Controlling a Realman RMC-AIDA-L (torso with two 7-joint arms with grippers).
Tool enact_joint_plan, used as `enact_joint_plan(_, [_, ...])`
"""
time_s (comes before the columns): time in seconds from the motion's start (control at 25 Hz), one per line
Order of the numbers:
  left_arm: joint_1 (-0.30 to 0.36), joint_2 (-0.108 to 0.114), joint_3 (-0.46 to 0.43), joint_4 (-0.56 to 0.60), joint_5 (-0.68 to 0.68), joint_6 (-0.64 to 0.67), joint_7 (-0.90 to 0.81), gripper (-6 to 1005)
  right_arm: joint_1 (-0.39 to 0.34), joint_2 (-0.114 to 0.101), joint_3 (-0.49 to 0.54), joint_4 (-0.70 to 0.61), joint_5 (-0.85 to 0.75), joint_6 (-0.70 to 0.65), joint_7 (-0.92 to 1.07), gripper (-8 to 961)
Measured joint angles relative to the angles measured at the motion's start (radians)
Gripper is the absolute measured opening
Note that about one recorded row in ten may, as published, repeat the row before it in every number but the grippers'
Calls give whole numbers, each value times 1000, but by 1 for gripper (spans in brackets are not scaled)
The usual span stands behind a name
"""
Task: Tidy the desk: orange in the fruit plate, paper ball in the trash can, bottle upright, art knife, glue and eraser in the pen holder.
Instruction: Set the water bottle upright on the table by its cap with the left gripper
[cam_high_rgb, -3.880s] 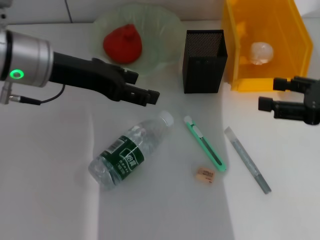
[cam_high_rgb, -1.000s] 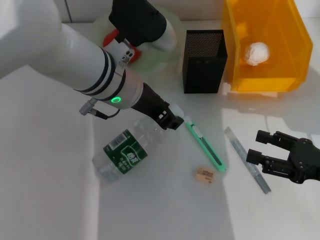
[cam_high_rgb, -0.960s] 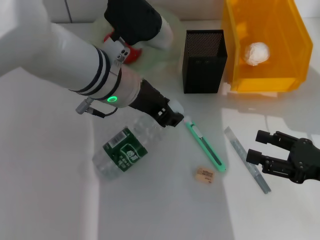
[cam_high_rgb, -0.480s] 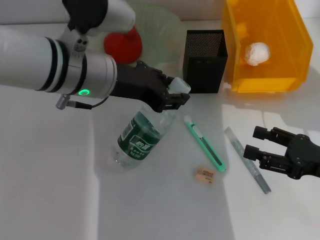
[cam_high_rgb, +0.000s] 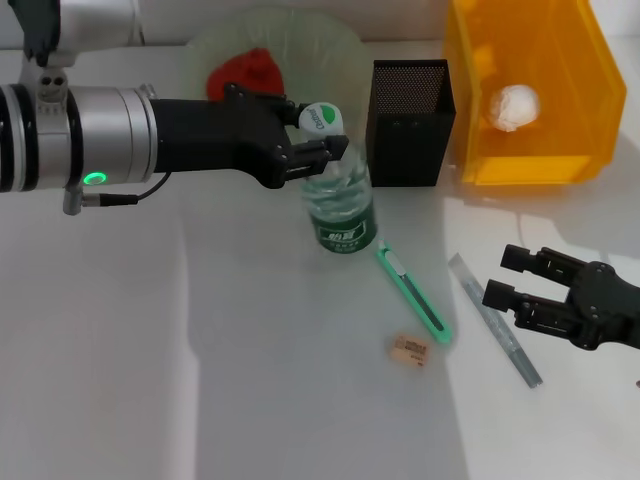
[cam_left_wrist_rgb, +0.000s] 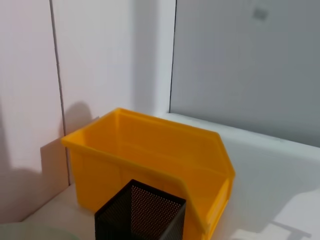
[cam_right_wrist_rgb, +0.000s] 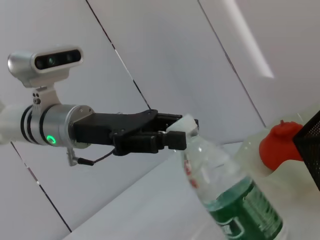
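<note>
My left gripper (cam_high_rgb: 322, 150) is shut on the neck of the clear water bottle (cam_high_rgb: 341, 212), just under its white cap (cam_high_rgb: 322, 117). The bottle, with a green label, stands about upright on the table in front of the black mesh pen holder (cam_high_rgb: 408, 122). The right wrist view shows the same grip (cam_right_wrist_rgb: 176, 136). The orange (cam_high_rgb: 243, 72) lies in the green glass fruit plate (cam_high_rgb: 330, 50). The paper ball (cam_high_rgb: 512, 105) lies in the yellow bin (cam_high_rgb: 560, 150). The green art knife (cam_high_rgb: 411, 294), eraser (cam_high_rgb: 410, 350) and grey glue stick (cam_high_rgb: 496, 320) lie on the table. My right gripper (cam_high_rgb: 503, 277) is open beside the glue stick.
The left wrist view shows the yellow bin (cam_left_wrist_rgb: 150, 160) and pen holder (cam_left_wrist_rgb: 140, 212) against a wall. The white table (cam_high_rgb: 120, 350) stretches to the front left.
My left gripper has swung the bottle from a tilt up to about upright and shifted it toward the pen holder. The right gripper has moved a little and come lower.
</note>
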Motion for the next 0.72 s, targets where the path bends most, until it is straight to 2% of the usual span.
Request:
enact_joint_plan(0.4, [-5, 1, -89, -270, -330, 13, 315, 443, 17, 3, 0, 26, 2, -1, 7, 817])
enact_joint_plan(0.48, [-6, 1, -93, -334, -408, 20, 414, 443, 18, 3, 0, 26, 2, 1, 7, 817])
enact_joint_plan(0.52, [-5, 1, -100, -412, -499, 31, 533, 443, 22, 3, 1, 27, 2, 2, 7, 817])
enact_joint_plan(0.56, [-5, 1, -100, -412, -499, 31, 533, 443, 22, 3, 1, 27, 2, 2, 7, 817])
enact_joint_plan(0.6, [-7, 0, -110, -491, -578, 53, 629, 443, 26, 3, 3, 28, 2, 2, 8, 817])
enact_joint_plan(0.72, [-12, 0, -120, -547, -623, 73, 684, 443, 29, 3, 9, 29, 2, 2, 9, 817])
